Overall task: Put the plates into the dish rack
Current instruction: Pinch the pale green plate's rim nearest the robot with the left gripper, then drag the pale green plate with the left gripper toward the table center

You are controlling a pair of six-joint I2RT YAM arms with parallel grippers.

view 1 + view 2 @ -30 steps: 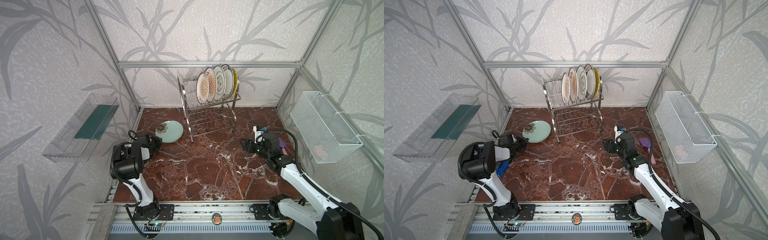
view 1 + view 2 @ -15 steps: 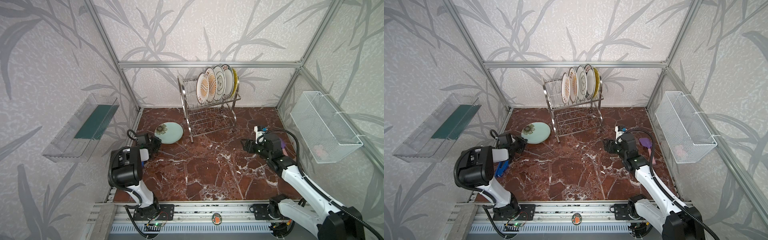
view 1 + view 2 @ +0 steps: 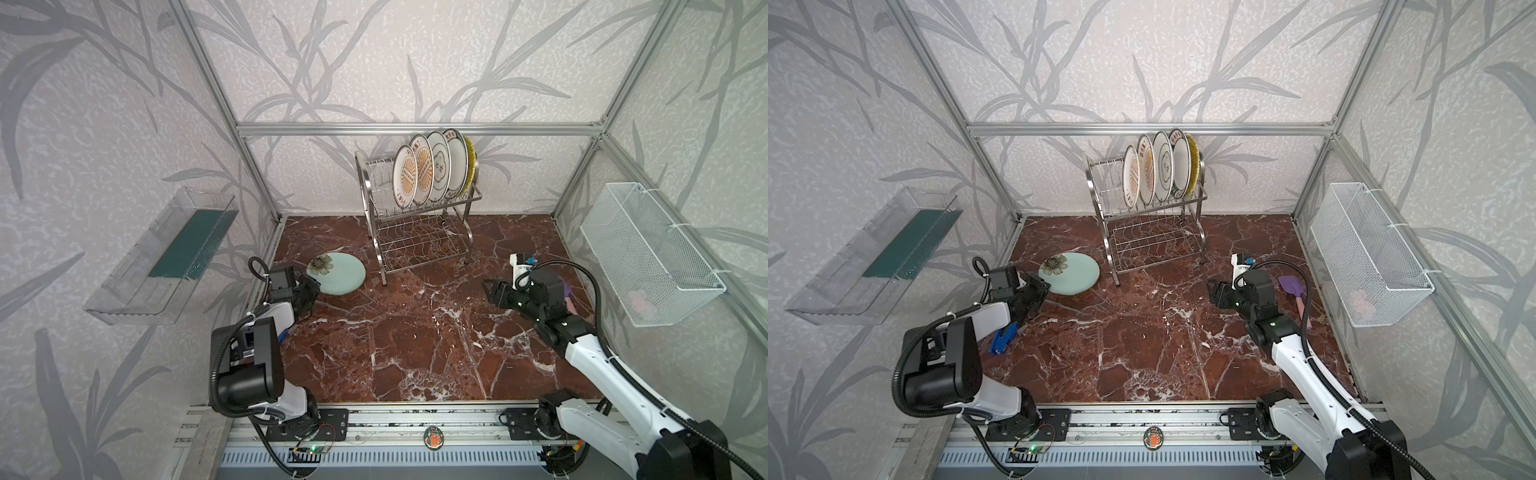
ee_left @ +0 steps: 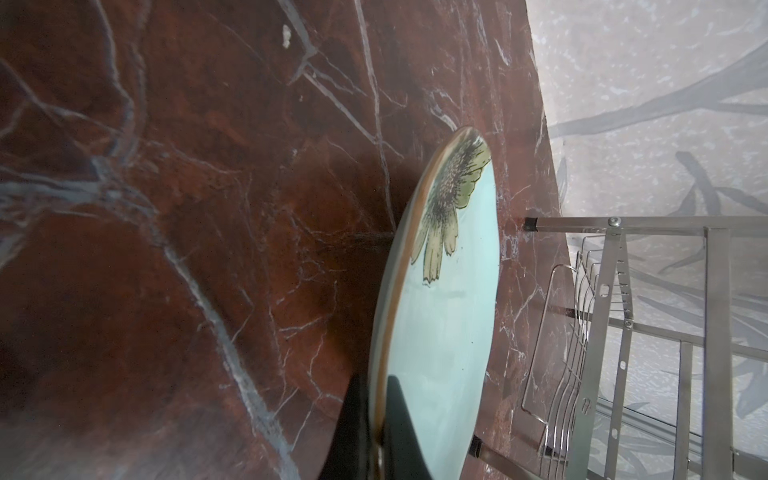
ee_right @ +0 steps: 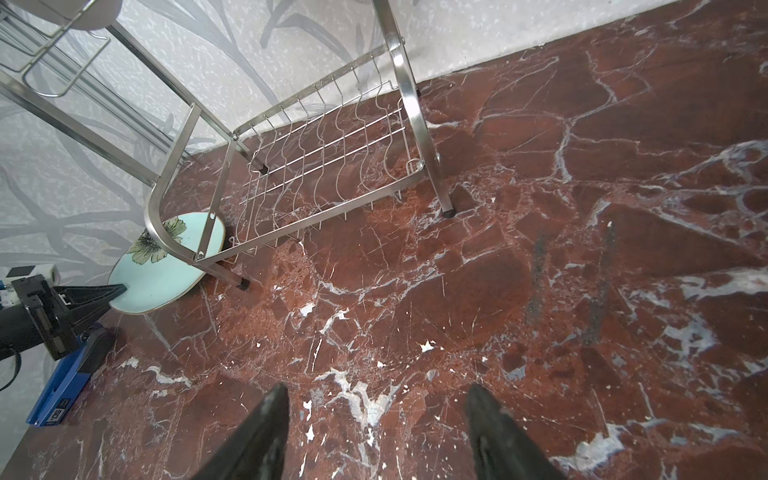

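- Left arm's elbow sits lower than a second ago, its left gripper (image 3: 315,287) clenched on the near rim of the celadon plate (image 3: 338,275), which is lifted at that rim off the marble table (image 3: 415,353) just beside the dish rack (image 3: 415,237).
- Top tier carries five plates (image 3: 432,172); free prongs remain at its left end.
- Sound handling, by judgement: raise the plate clear of the rack's leg, turn it upright, then lower it between free prongs.
- Empty, the right gripper (image 3: 490,291) hovers with fingers spread.
- Whether the plate's far edge touches the table is unclear; a pink item in the mesh basket (image 3: 648,249) is too faint to name.
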